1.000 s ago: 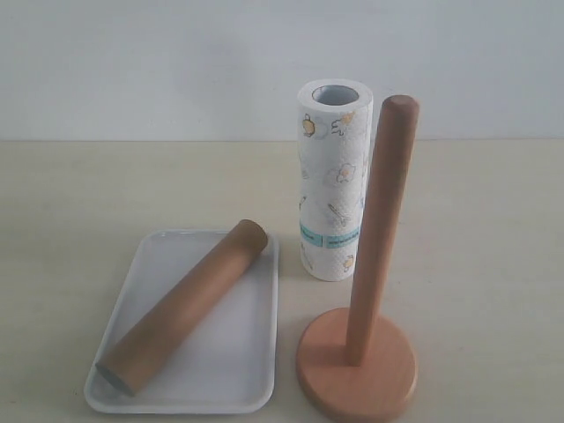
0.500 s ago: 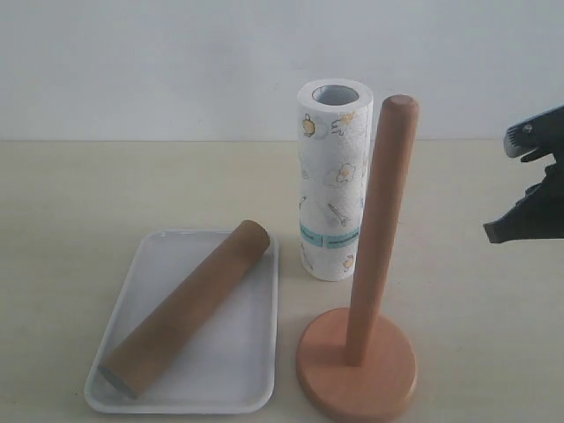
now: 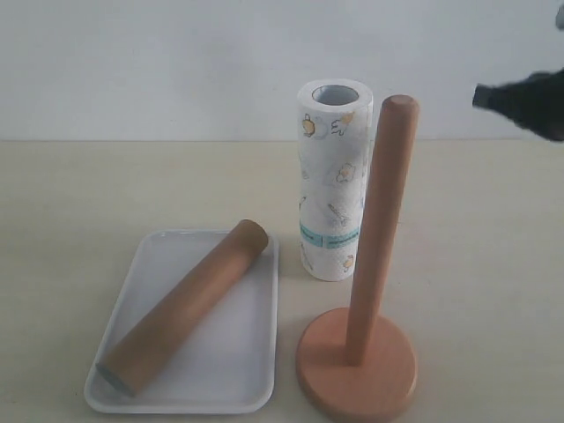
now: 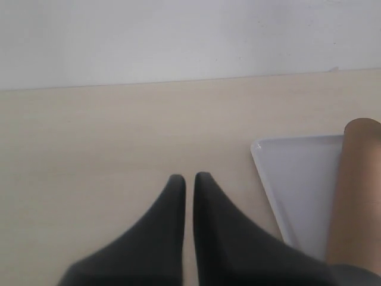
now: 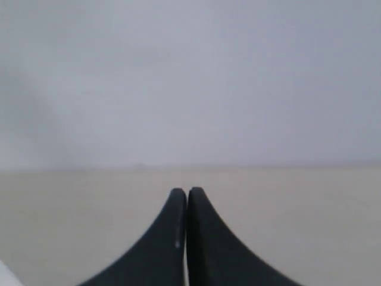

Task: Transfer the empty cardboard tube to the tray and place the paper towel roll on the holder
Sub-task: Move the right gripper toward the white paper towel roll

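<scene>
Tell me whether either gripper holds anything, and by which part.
Nothing is held: left gripper and right gripper are both shut and empty. The tube lies in the tray.

Matte black two-finger left gripper (image 4: 186, 177): fingers (image 4: 166, 226) broad at base, taper to rounded tips, smooth surface. Matte black two-finger right gripper (image 5: 187, 192): same curved tapered shape, tiny pale speck on one finger.

The pale beige counter (image 3: 97, 185) in front of me carries three things directly. A shallow white rectangular tray (image 3: 236, 352) lies flat at the near left. Just beside it, a light-brown wooden holder (image 3: 357, 366) stands on its round disc base. Behind them, a thick white printed paper towel roll (image 3: 331, 189) stands upright on end.
</scene>
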`<state>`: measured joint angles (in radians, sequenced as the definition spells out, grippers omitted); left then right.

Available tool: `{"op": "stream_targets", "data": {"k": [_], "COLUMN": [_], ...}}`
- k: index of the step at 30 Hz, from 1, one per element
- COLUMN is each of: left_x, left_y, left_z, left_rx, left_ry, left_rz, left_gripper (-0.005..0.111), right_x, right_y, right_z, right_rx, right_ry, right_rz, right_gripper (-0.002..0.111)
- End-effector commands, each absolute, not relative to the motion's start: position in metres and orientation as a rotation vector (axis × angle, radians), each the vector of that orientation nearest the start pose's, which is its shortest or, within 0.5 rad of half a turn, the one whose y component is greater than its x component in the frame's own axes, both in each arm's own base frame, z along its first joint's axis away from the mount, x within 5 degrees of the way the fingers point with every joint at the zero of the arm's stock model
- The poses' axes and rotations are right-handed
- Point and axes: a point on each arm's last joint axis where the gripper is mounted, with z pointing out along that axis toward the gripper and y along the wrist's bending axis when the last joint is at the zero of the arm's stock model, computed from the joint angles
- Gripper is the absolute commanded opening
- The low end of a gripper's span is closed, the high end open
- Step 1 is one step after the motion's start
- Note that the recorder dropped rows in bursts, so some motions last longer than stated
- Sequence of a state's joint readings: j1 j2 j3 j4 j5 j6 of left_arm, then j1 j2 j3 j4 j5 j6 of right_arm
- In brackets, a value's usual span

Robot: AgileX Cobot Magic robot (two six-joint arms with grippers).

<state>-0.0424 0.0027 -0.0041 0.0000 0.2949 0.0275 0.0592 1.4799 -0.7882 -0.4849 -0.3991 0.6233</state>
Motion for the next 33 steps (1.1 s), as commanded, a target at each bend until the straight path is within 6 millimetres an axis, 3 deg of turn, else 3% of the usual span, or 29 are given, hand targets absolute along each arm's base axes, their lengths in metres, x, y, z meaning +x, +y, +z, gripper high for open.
{"op": "stream_targets", "data": {"k": [1, 3, 4, 6, 8, 13, 18, 21, 26, 27, 28, 33], "left_x": [0.054, 0.054, 0.054, 0.054, 0.054, 0.054, 0.054, 0.054, 0.054, 0.054, 0.054, 0.054], "left_y": [-0.002, -0.002, -0.002, -0.002, -0.002, -0.002, -0.002, -0.002, -0.002, -0.002, -0.002, -0.002], "left_z": [0.186, 0.186, 0.186, 0.186, 0.186, 0.186, 0.186, 0.186, 0.186, 0.186, 0.186, 0.186], "left_rx": [0.047, 0.047, 0.047, 0.047, 0.047, 0.047, 0.047, 0.047, 0.047, 0.047, 0.047, 0.047], "left_ry": [1.78, 1.78, 1.78, 1.78, 1.78, 1.78, 1.78, 1.78, 1.78, 1.78, 1.78, 1.78], "left_rz": [-0.024, -0.024, -0.024, -0.024, -0.024, -0.024, -0.024, -0.024, -0.024, -0.024, -0.024, -0.024], "left_gripper": [0.005, 0.005, 0.005, 0.005, 0.005, 0.005, 0.005, 0.005, 0.005, 0.005, 0.005, 0.005], "right_x": [0.34, 0.349, 0.349, 0.344, 0.349, 0.353, 0.357, 0.358, 0.358, 0.358, 0.358, 0.358], "right_y": [0.023, 0.003, -0.002, -0.008, -0.011, 0.007, 0.022, 0.028, 0.034, 0.034, 0.034, 0.034], "right_z": [0.301, 0.296, 0.288, 0.272, 0.255, 0.216, 0.196, 0.188, 0.186, 0.186, 0.186, 0.185], "right_rx": [-0.168, -0.342, -0.539, -0.76, -0.807, -0.808, -0.825, -0.813, -0.826, -0.824, -0.822, -0.899], "right_ry": [1.709, 1.849, 1.893, 1.83, 1.82, 1.889, 1.92, 1.945, 1.948, 1.95, 1.951, 1.897], "right_rz": [0.568, 0.599, 0.695, 0.893, 0.873, 0.998, 1.068, 1.109, 1.128, 1.129, 1.13, 1.08], "right_gripper": [0.0, 0.0, 0.0, 0.0, 0.0, 0.0, 0.006, 0.026, 0.091, 0.1, 0.105, 0.105]}}
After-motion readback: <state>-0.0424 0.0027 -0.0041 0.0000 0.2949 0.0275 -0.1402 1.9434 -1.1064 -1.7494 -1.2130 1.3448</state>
